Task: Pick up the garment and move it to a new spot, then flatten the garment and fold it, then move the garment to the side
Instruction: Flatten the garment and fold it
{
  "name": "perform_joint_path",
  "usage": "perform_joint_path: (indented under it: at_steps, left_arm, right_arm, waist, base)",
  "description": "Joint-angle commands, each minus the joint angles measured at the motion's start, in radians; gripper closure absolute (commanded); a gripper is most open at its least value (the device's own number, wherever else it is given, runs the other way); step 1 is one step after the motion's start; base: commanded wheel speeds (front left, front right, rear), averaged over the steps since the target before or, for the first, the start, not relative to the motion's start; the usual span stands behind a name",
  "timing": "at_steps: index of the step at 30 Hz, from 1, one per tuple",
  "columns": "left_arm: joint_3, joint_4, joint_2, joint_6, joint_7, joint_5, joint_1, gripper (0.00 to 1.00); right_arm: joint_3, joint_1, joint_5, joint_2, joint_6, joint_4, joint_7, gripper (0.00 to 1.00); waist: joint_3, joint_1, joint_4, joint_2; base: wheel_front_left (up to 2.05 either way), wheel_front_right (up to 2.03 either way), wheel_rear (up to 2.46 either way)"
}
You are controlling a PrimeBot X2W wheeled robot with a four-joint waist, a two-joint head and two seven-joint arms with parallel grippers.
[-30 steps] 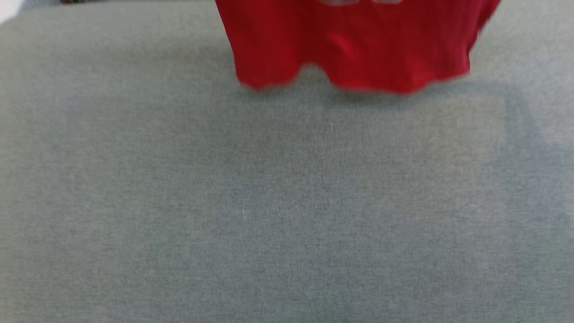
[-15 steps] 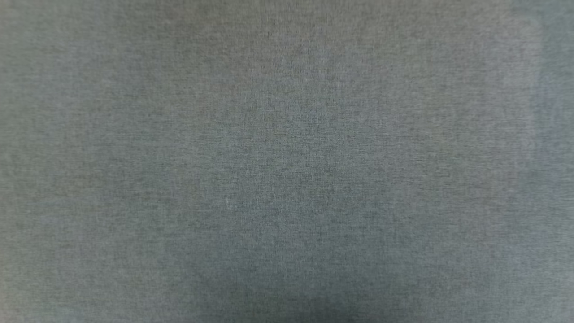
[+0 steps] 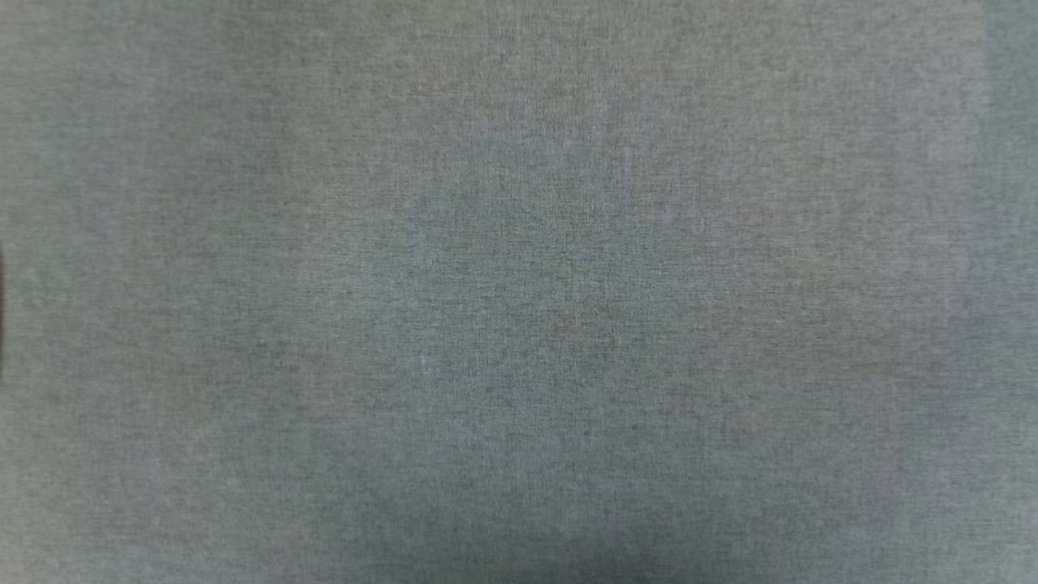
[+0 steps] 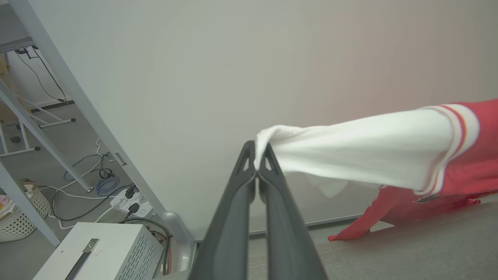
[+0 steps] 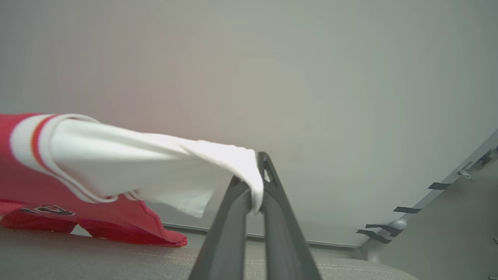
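Garment [image 4: 474, 171] is held up by its white sleeves [image 4: 350, 151]: the left gripper [image 4: 256, 165] is closed on the tip of one, and the right gripper [image 5: 256, 177] is closed on the tip of the other. The red body is hung between them, with its lower edge touching the grey padded surface [image 5: 97, 260] in front of a pale wall [image 5: 311, 77]. Only a small pinch of cloth is caught in each pair of fingers, so a sleeve could be pulled free if the arms are spread too far or moved too quickly. If one side is lost, the garment would be dropped in a heap and would have to be grasped again. The lower edge resting on the surface could also be tucked under when the body is laid down, and creases would be left for the flattening step.
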Motion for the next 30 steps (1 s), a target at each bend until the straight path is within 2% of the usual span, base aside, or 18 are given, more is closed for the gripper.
perform_joint_path:
  at_steps: [1, 7, 13, 23, 30]
  left_arm:
    - [-0.008, 0.01, -0.004, -0.001, -0.012, -0.017, 0.057, 1.0]
    - [-0.044, 0.026, -0.019, -0.002, -0.025, -0.088, 0.272, 1.0]
    - [-0.071, 0.016, -0.001, -0.003, 0.018, -0.154, 0.458, 1.0]
    - [-0.115, -0.055, 0.064, -0.001, 0.194, -0.237, 0.7, 1.0]
    - [-0.138, -0.165, 0.106, 0.028, 0.341, -0.306, 0.875, 1.0]
  right_arm:
    - [0.014, 0.055, 0.023, -0.008, -0.002, 0.008, 0.005, 1.0]
    - [0.09, 0.26, 0.133, -0.044, -0.002, 0.004, 0.079, 1.0]
    - [0.135, 0.452, 0.24, -0.102, -0.002, -0.044, 0.189, 1.0]
    - [0.123, 0.704, 0.333, -0.183, -0.002, -0.109, 0.363, 1.0]
    - [0.063, 0.867, 0.363, -0.184, -0.002, -0.165, 0.482, 1.0]
  waist:
    - [-0.047, -0.0001, 0.004, 0.0]
    - [-0.145, -0.0001, 0.007, 0.0]
    - [-0.237, -0.0001, 0.008, 0.0]
    - [-0.363, -0.0001, 0.011, 0.0]
    - [-0.433, -0.0001, 0.006, 0.0]
  base:
    - [0.0, 0.0, 0.0]
    - [0.0, 0.0, 0.0]
    - [0.0, 0.0, 0.0]
    - [0.0, 0.0, 0.0]
    - [0.0, 0.0, 0.0]
